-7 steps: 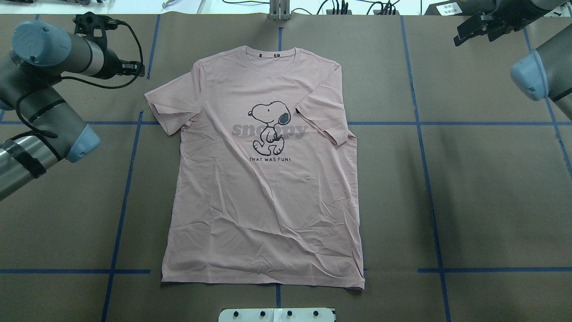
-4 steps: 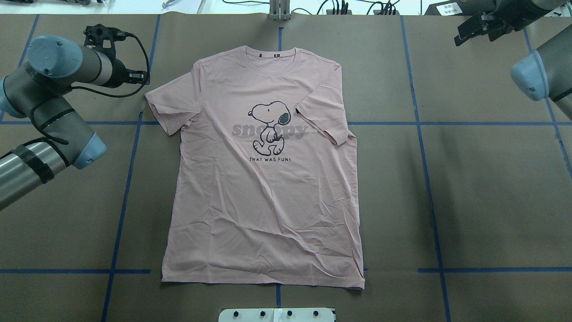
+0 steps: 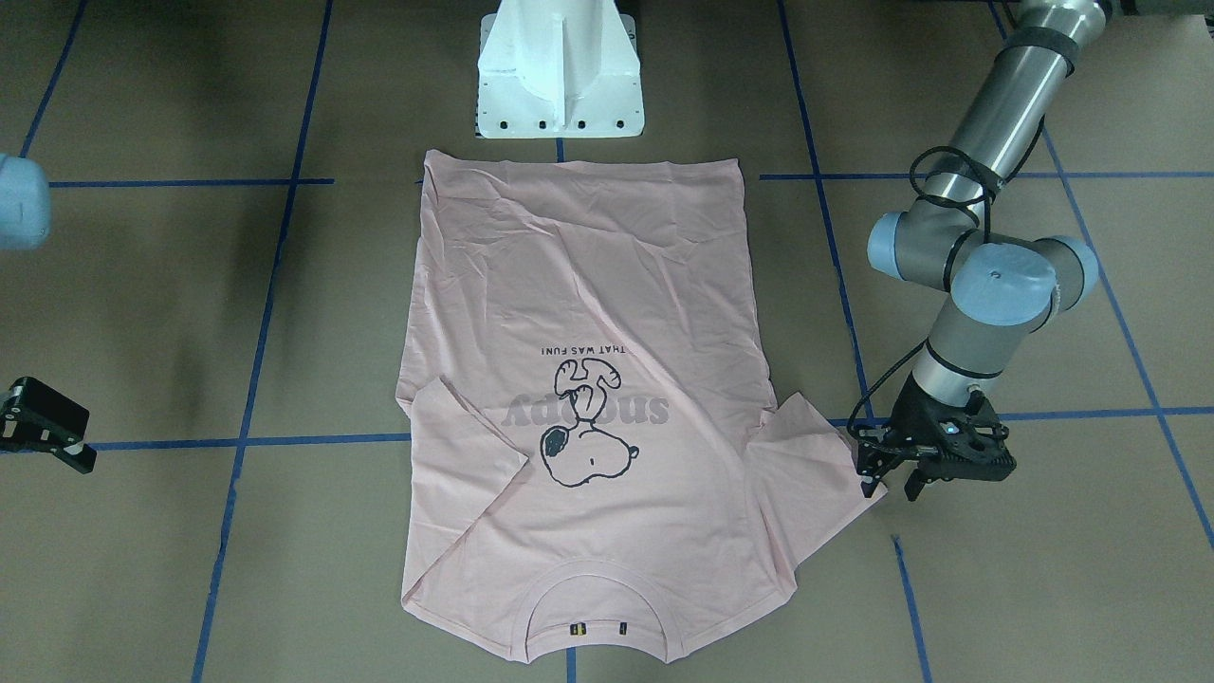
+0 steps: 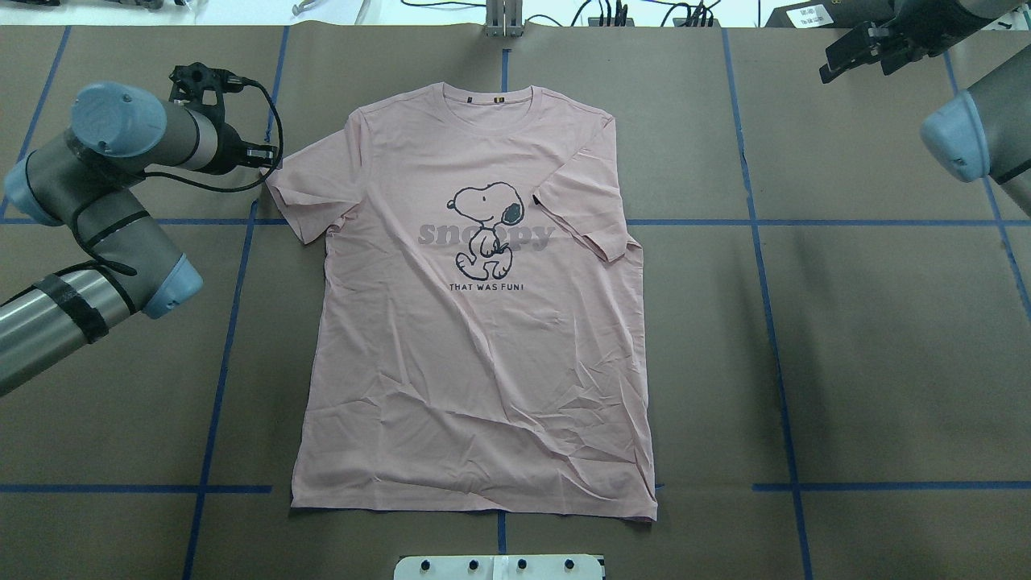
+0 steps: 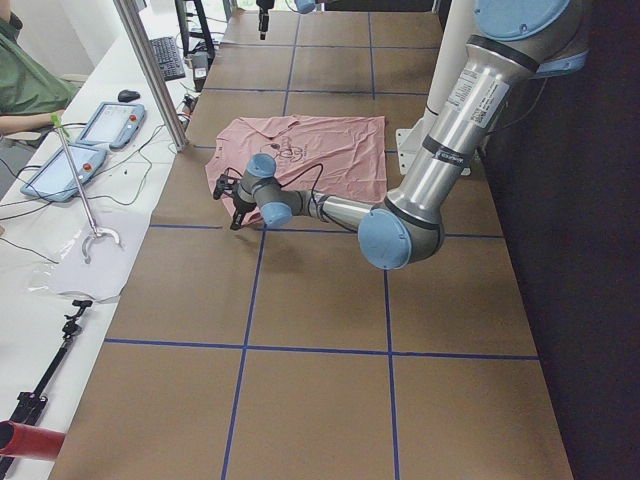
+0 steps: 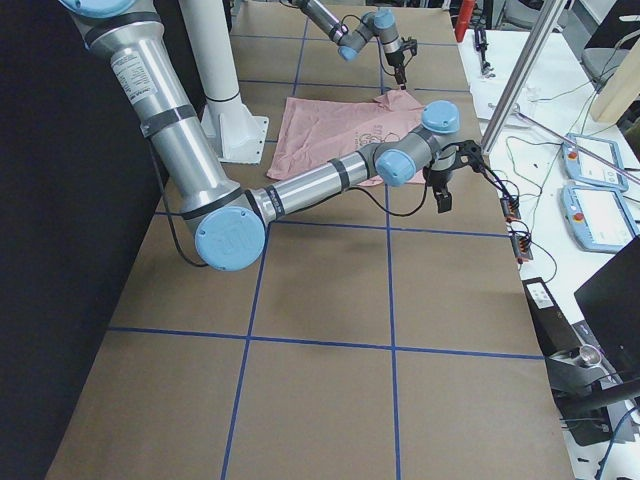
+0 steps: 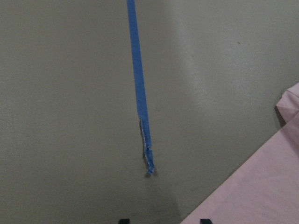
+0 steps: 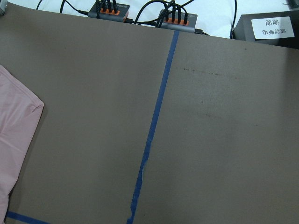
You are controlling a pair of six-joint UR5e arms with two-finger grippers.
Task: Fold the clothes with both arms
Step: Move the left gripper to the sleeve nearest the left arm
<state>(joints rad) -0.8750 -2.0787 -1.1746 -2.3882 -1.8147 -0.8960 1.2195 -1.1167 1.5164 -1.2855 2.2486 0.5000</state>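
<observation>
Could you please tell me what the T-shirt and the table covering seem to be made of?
T-shirt: thin matte knit fabric, probably cotton; it lies limp with fine wrinkles. Table covering: looks like brown paper or card, dull and flat, uniformly coloured.

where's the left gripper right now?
Overhead view, left side: the left gripper is at the outer edge of the T-shirt's spread sleeve, towards the collar end, jaws open.

T-shirt point(image 4: 475, 338) front: grey lowercase "snoopy" across cartoon dog point(image 4: 486, 229). Black capitals "THAT WAS FUN!" at dog's 6 o'clock in overhead view. White label point(image 8: 271, 28) on black box point(image 8: 244, 35), 1 o'clock of right wrist view: upside-down Chinese characters.
</observation>
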